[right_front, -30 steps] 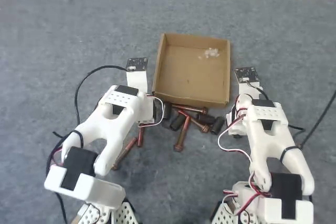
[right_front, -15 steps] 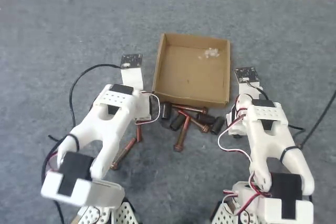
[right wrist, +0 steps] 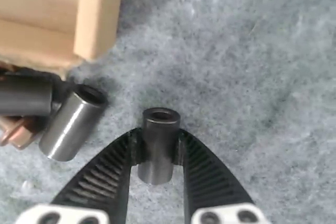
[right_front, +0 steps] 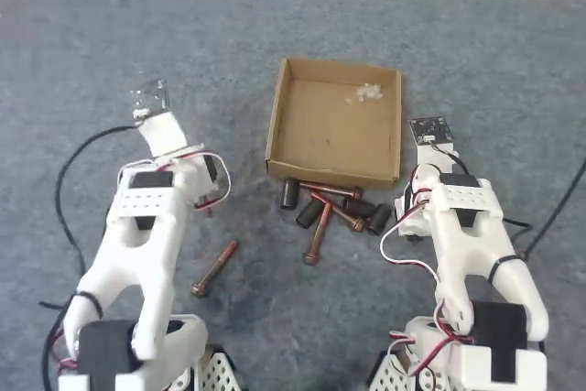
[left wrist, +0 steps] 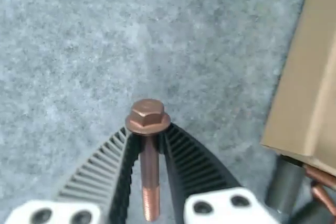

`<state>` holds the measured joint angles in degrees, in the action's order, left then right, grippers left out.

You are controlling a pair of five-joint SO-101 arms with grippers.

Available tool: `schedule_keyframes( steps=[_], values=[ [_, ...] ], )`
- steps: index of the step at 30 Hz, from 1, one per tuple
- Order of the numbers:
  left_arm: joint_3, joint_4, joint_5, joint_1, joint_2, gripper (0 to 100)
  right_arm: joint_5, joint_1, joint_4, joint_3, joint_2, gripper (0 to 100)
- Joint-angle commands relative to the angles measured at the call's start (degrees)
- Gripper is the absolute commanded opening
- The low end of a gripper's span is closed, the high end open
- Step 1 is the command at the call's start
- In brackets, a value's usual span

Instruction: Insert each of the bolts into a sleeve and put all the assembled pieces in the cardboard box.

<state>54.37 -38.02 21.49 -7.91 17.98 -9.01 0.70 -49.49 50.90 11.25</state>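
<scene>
Left arm (right_front: 142, 226) has swung away, bolt (left wrist: 149, 166) clamped between its fingers (left wrist: 105, 166).

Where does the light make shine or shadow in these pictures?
Left wrist view: a soft gleam on the head of the bolt. Right wrist view: a pale sheen along the loose sleeve beside the held sleeve, and shade under the cardboard box. High view: even, soft light, no hard shadows.

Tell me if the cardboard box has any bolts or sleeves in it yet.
No, none: the cardboard box holds only a small white scrap; loose bolts and sleeves lie outside by its near wall.
</scene>
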Motion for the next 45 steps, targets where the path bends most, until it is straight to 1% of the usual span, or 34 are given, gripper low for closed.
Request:
schedule_keyframes(
  steps=[1,4,9,13,16,25,31,36,39,42,45],
  values=[
    [2.9,7.4,-0.1,-0.9,3.2,1,-0.9,3.1,0.1,-4.6,2.2,0.7],
    [3.6,9.2,-0.2,-0.9,3.3,1,-0.4,6.4,0.1,-6.2,5.0,0.7],
    [3.8,9.7,-0.2,-0.9,3.3,1,-0.9,8.2,0.1,-8.0,11.6,0.7],
    [3.8,9.7,-0.2,-0.9,3.3,1,-0.9,7.8,0.9,-10.5,16.6,0.9],
    [3.8,9.7,-0.2,-0.9,3.2,1,-0.9,5.8,6.2,-11.6,18.2,0.9],
    [3.9,9.5,-0.2,-1.0,3.2,1,-0.8,4.8,33.5,-10.0,17.9,0.7],
    [3.9,9.5,-0.2,-1.0,3.2,1,-0.7,1.7,53.8,-5.1,11.8,0.7],
    [3.9,9.6,-0.2,-1.0,3.2,1,-0.7,-0.9,77.2,-1.0,5.1,0.7],
    [3.9,9.6,-0.7,-1.0,3.2,1,-0.8,-2.2,89.2,1.7,1.6,0.7],
    [3.9,9.6,-3.3,-1.0,3.2,1,-0.8,-3.4,97.4,3.4,-1.5,0.6],
    [3.9,9.6,-4.0,-0.9,3.2,1,-0.7,-4.4,103.8,5.2,-3.9,0.6]
  ],
)
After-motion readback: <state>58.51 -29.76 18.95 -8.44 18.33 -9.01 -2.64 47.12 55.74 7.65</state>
